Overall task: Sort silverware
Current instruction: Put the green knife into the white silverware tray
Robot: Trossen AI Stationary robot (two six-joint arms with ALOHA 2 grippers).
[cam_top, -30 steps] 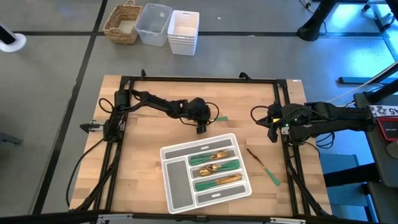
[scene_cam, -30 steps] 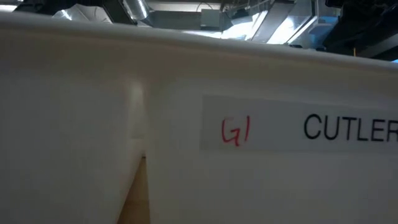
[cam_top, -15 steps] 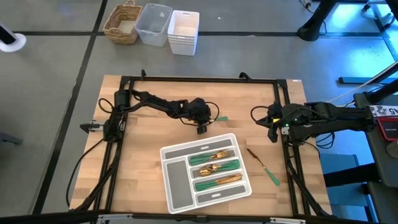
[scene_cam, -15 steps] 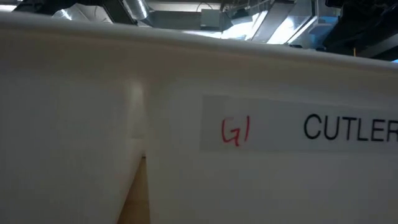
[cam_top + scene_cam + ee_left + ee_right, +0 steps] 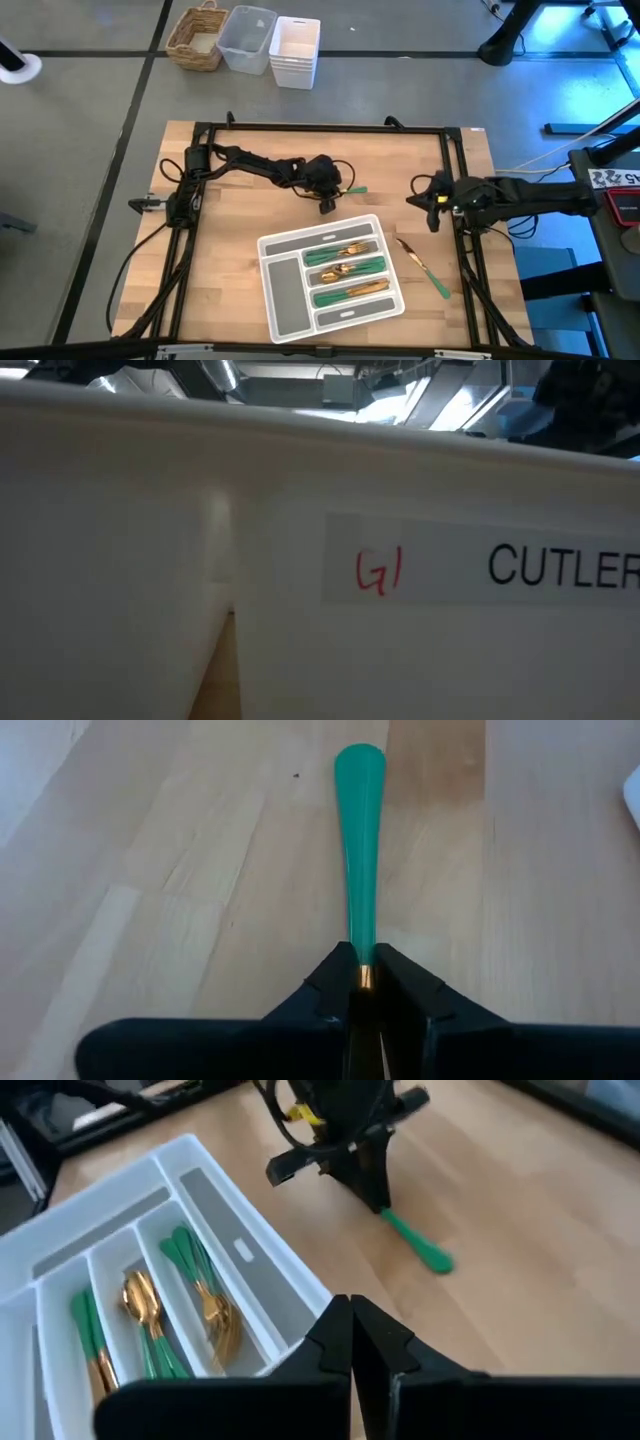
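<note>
Landmark: grey tray.

Nearest the camera edge of the table, the tray sits at centre front. Three of its compartments already hold sorted silverware, green handles and gold heads. One loose piece lies on the wood just right of the tray, long axis diagonal, gold end toward the tray's far corner, green end pointing away.

Right gripper hangs beyond the tray's right far corner, fingers clenched on nothing. It is the arm nearer the loose piece, which lies on its near side.

Left gripper is down at the table just beyond the tray's far edge, clamped on a green-handled utensil at the neck where gold meets green. The handle runs straight out ahead of the fingers, flat on the wood, away from the left arm's base. Head type can't be told; it is hidden between the fingers.

Judgement: grasp made, lift and carry toward the tray comes next.
</note>
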